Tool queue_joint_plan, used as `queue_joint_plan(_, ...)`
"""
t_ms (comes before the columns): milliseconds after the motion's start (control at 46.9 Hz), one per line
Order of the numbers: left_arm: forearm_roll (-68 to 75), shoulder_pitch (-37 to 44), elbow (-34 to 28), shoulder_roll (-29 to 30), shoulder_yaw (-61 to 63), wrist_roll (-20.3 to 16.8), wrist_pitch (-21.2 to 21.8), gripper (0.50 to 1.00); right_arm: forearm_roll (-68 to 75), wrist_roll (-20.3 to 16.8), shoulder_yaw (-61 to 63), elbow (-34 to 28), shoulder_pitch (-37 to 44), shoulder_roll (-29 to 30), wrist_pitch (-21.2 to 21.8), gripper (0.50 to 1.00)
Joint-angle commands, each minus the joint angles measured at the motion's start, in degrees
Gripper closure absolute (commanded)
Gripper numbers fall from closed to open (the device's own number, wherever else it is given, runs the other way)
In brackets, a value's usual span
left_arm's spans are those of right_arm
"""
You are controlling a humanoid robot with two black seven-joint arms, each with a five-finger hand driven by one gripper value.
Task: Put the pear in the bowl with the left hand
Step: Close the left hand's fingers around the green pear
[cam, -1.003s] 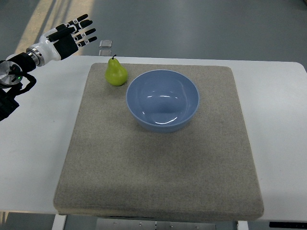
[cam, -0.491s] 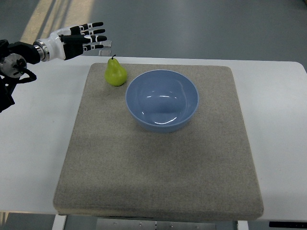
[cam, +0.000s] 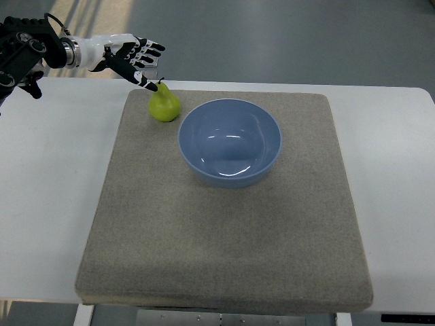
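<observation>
My left hand's fingers [cam: 144, 53] are spread and extended, holding nothing. One fingertip points down and ends right at the pear's stem; whether it touches I can't tell from the top view. The left hand [cam: 129, 54] hovers over the far-left corner of the mat, its arm coming in from the top-left edge. The right arm isn't visible.

The green pear [cam: 164, 105] stands upright on the grey felt mat [cam: 224, 231], near its far-left corner, just beside the blue bowl [cam: 230, 142] on the bowl's far-left side. There's a narrow gap between them, or possibly contact; hard to say from above. The bowl is empty. The mat sits on a white table [cam: 47, 197].

Risks as I read them:
- The fingertip leads at the stem. If I push in like this, I'd likely tip the pear toward the bowl or roll it off the mat's edge before the fingers close.
- The pear is tapered and smooth. A grip high on the neck would probably squeeze it out downward, so I want the fingers around the wide lower body.
- The bowl wall is close on the right, so a finger wrapping that side could hit the rim and shove the bowl.
- One steep view gives poor height judgement, so I could close above the fruit.
</observation>
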State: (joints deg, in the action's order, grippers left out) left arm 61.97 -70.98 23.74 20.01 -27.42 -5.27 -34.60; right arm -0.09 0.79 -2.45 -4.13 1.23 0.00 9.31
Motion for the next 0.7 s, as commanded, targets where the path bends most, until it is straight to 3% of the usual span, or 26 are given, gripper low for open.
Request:
queue_joint_plan(0, 5.3, -0.3, 1.3, -0.3, 2.4, 0.0, 2.8, 0.506, 0.0, 0.0, 0.0, 0.0, 0.0, 0.0, 0.0, 0.574)
queue_joint_plan(149, 12.6, -0.4, 3.7, -0.9, 5.8, -0.3, 8.6, 0.506, 0.0, 0.0, 0.0, 0.0, 0.0, 0.0, 0.0, 0.574)
queue_joint_plan(448, 14.9, 0.9, 3.3, -4.5, 8.1, -0.3, 9.9, 0.508, 0.0, 0.0, 0.0, 0.0, 0.0, 0.0, 0.0, 0.574)
queue_joint_plan(683, 17.0, 3.5, 1.8, -6.6, 8.8, -0.2, 16.8, 0.506, 0.0, 0.0, 0.1, 0.0, 0.0, 0.0, 0.0, 0.574)
